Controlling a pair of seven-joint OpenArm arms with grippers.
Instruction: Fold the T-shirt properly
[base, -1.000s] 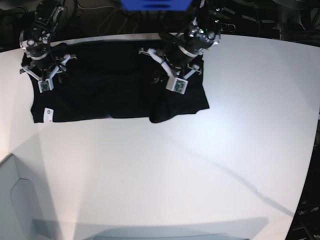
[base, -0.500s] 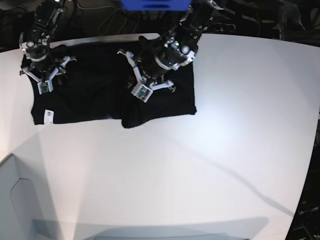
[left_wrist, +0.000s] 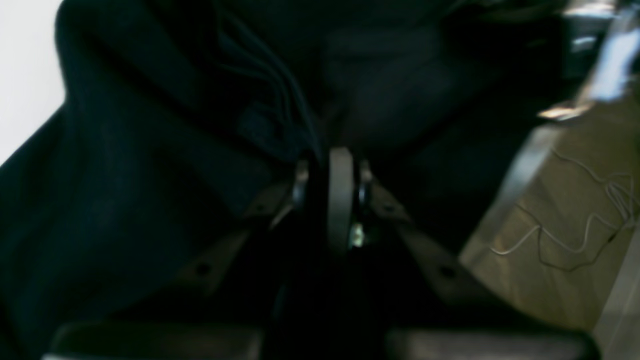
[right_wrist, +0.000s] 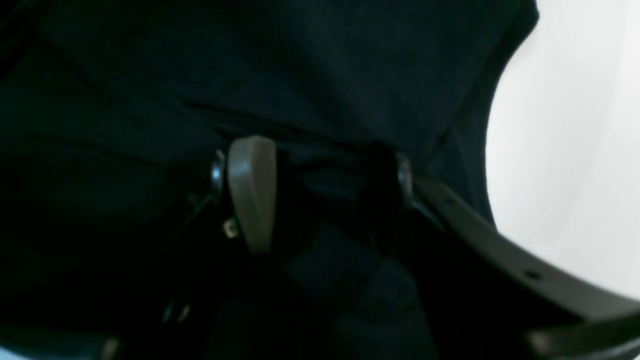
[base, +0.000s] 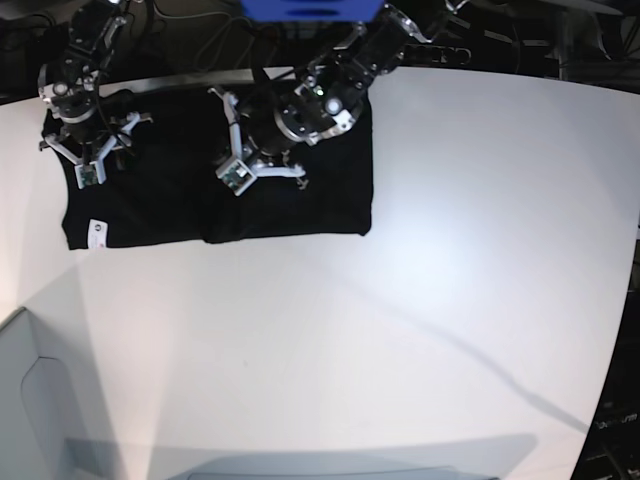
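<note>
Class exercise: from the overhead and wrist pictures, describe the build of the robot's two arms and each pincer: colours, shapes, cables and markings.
Both arms are black, jointed and chunky, with black cables running behind them. Each wrist carries white bracket struts and a small pale camera block. The left pincer has narrow grey-beige fingers on dark angled bars with screw holes; the right pincer looks alike.

Matt black cloth T-shirt (base: 160, 200), smooth white table (base: 420, 330), grey matt plastic fingers (right_wrist: 251, 190)
</note>
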